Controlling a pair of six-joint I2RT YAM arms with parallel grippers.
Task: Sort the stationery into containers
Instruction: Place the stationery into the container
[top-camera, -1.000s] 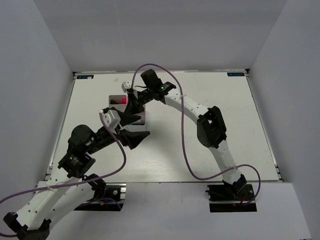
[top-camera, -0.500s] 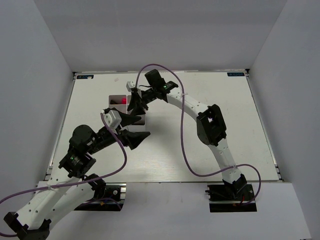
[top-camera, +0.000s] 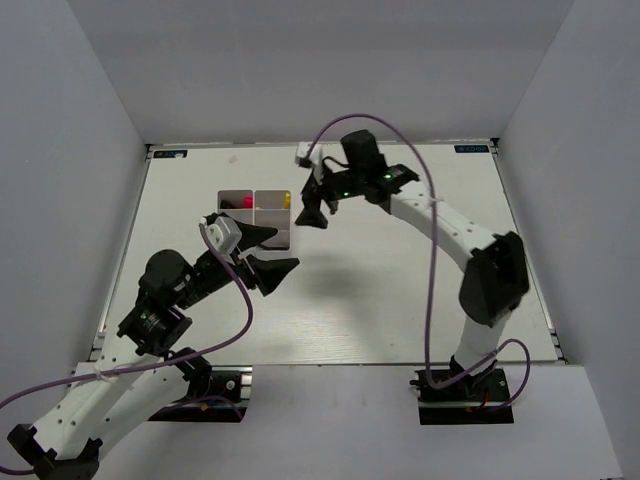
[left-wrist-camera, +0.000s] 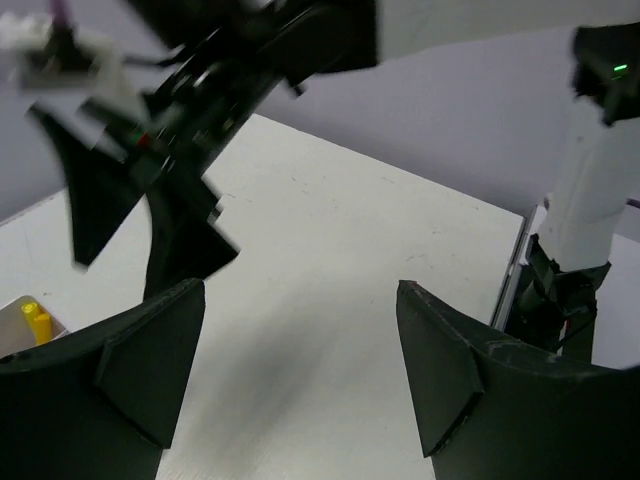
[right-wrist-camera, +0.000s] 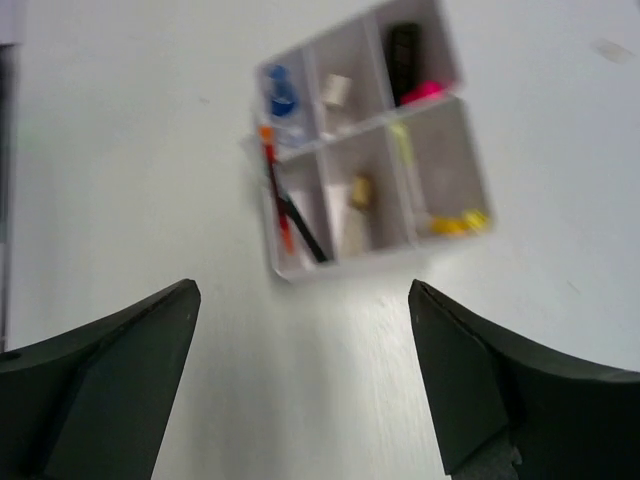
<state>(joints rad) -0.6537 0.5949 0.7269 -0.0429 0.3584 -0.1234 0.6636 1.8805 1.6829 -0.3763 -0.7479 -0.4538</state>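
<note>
The containers are one white divided box (right-wrist-camera: 372, 255) with several cells, seen whole in the right wrist view. Stationery lies inside it: red and black pens (right-wrist-camera: 285, 215), a white stick (right-wrist-camera: 338, 218), yellow pieces (right-wrist-camera: 455, 222), a pink-ended item (right-wrist-camera: 425, 92), a small white block (right-wrist-camera: 336, 90) and a blue item (right-wrist-camera: 280, 97). My right gripper (right-wrist-camera: 302, 292) hangs open and empty above the table just beside the box (top-camera: 254, 210). My left gripper (left-wrist-camera: 300, 290) is open and empty over bare table, at the box's near right corner (top-camera: 280, 252).
The white table (top-camera: 400, 280) stretches wide to the right of the box. Grey walls enclose it on three sides. In the left wrist view the right gripper (left-wrist-camera: 140, 215) hangs blurred at upper left, and a yellow piece (left-wrist-camera: 36, 320) shows at the left edge.
The right gripper has lifted off the box and swung right, its jaws going from shut to wide open. The left gripper has stayed near the box corner, opening slightly.
</note>
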